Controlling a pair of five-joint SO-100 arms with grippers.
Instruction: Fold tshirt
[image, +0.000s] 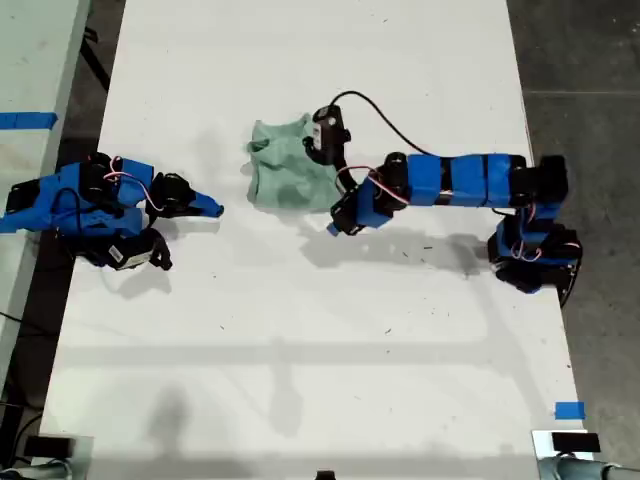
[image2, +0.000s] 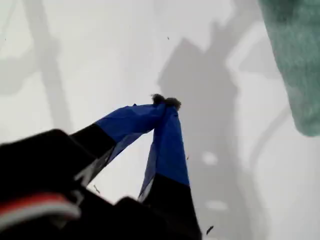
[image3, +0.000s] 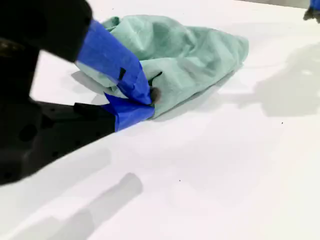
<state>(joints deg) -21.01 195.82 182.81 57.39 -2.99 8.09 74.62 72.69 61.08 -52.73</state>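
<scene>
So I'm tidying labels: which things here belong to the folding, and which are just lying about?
Belongs to the job:
- tshirt, bunched
- my second gripper, shut on its edge
- my first gripper, shut, empty

Just lying about:
- blue tape on the table

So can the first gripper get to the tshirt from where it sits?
Probably yes: my first gripper is shut and holds nothing, with only bare table between it and the tshirt, though my second gripper already pinches its edge.
</scene>
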